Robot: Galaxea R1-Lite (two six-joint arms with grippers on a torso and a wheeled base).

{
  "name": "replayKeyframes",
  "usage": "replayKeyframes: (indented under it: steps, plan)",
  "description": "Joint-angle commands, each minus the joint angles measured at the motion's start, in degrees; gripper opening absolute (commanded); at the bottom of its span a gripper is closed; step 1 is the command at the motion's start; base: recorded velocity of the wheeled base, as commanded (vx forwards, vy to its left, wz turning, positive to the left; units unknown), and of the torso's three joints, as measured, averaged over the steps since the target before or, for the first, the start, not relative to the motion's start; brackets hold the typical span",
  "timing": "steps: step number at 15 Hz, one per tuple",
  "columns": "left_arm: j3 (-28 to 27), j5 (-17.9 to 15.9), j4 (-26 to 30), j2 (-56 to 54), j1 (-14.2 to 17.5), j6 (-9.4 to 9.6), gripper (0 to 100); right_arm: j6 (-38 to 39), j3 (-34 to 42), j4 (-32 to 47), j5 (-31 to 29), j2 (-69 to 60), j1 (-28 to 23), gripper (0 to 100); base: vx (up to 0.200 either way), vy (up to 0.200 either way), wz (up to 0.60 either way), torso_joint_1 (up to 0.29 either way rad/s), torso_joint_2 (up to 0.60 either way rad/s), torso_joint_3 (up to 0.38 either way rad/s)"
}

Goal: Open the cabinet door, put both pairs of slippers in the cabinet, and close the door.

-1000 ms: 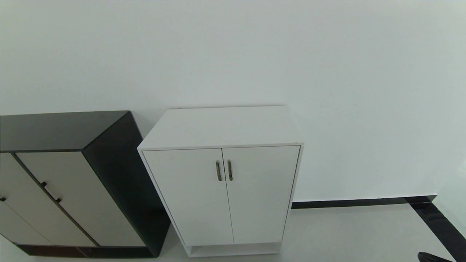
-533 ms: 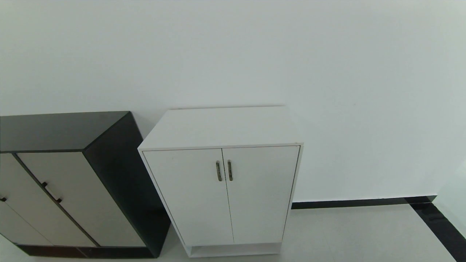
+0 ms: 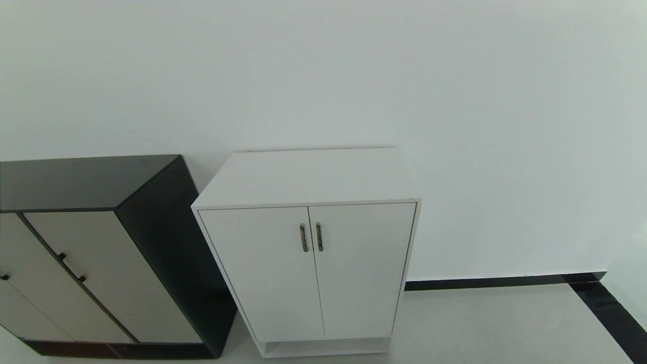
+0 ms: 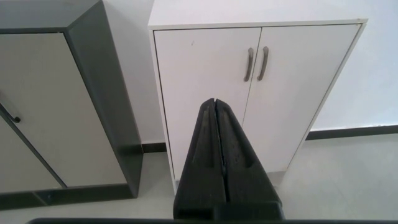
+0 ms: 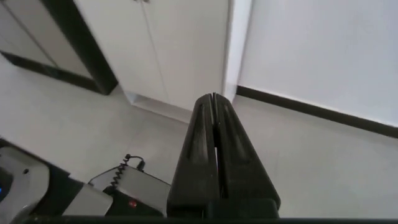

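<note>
A white cabinet [image 3: 308, 247] stands against the wall with both doors closed and two vertical metal handles [image 3: 311, 237] at the centre seam. In the left wrist view the cabinet [image 4: 255, 93] faces my left gripper [image 4: 215, 102], which is shut with nothing held, some way in front of the left door. My right gripper [image 5: 214, 98] is shut and empty, high above the floor, off the cabinet's lower right corner [image 5: 233, 74].
A black cabinet with light doors [image 3: 96, 253] stands close to the left of the white one. A black skirting strip [image 3: 500, 281] runs along the wall's foot to the right. Pale open floor [image 3: 495, 323] lies right of the cabinet.
A dark tip at the head view's lower right corner one second ago has dropped out of the picture. The cabinets have not moved.
</note>
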Motion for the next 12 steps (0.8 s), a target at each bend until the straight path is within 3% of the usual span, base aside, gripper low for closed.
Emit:
replayKeyframes:
  steps: [1,6,12]
  plan:
    - [0.00,-0.02,0.04,-0.01,0.00,-0.01,0,0.01,0.10,-0.09,-0.20,-1.46,-1.75,0,0.000,0.000,0.00,0.000,0.00,0.000]
    - [0.00,-0.02,0.04,-0.01,0.00,-0.01,0,-0.17,0.10,-0.09,-0.20,-7.62,-14.49,0,0.000,0.000,0.00,0.000,0.00,0.000]
    - [0.00,-0.02,0.04,-0.01,0.00,-0.01,0,-0.70,0.01,-0.09,-1.52,-9.64,-15.28,0,0.000,0.000,0.00,0.000,0.00,0.000]
